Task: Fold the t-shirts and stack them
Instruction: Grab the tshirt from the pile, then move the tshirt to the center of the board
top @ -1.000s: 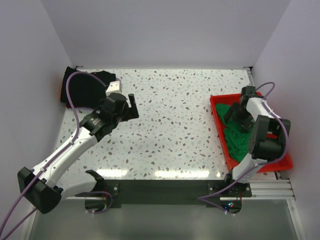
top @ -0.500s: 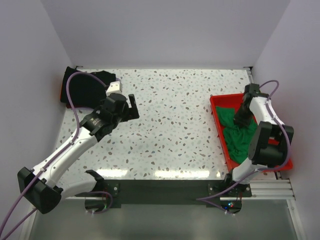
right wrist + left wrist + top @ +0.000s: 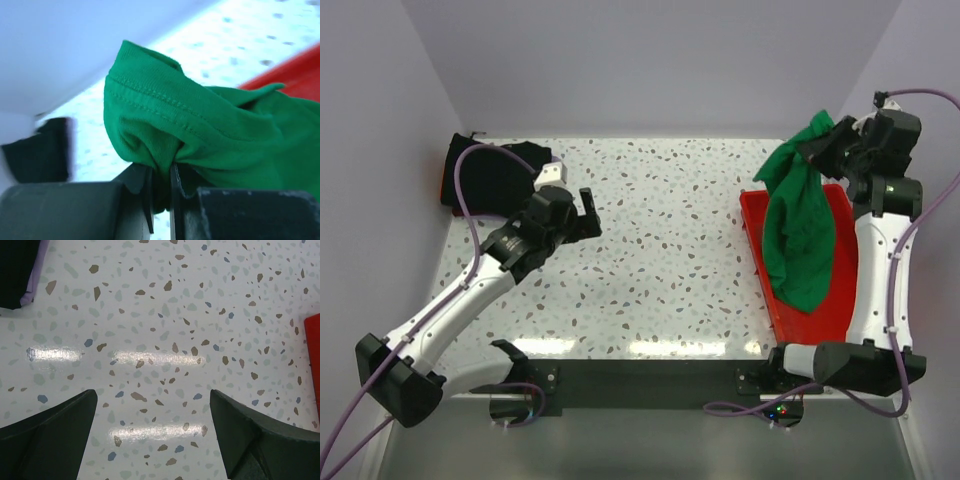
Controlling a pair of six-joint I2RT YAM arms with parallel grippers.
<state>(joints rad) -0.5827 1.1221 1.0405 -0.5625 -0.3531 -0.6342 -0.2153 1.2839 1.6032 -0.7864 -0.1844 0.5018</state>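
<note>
step: pick-up. The green t-shirt [image 3: 802, 240] is being taken out of the red tray [image 3: 847, 290]. No fold started on it, by my read.
right jaws: closed on a bunched edge of the green t-shirt. The right wrist view shows a stitched hem fold [image 3: 150, 100] pinched between them, held high over the tray's far end.
shirt vs jaws: single pinch point at the top. The rest drapes down and toward the tray's near end as one crumpled hang. The lower end sits over the tray floor; can't tell if it touches.
left jaws: wide open with nothing between them, hovering over bare worktop [image 3: 660, 220] well left of the tray. The tray's edge just shows at the right border of the left wrist view.
black t-shirts [image 3: 485, 178]: dark pile at the far corner, across the worktop from the tray. A purple edge [image 3: 35, 270] shows beside it.
next: lift the hem clear of the tray rim, carry the shirt left of the tray and lay it out flat. It likely needs the left jaws on a second edge to spread it.
risk: the tail could snag the rim and drag the tray.
</note>
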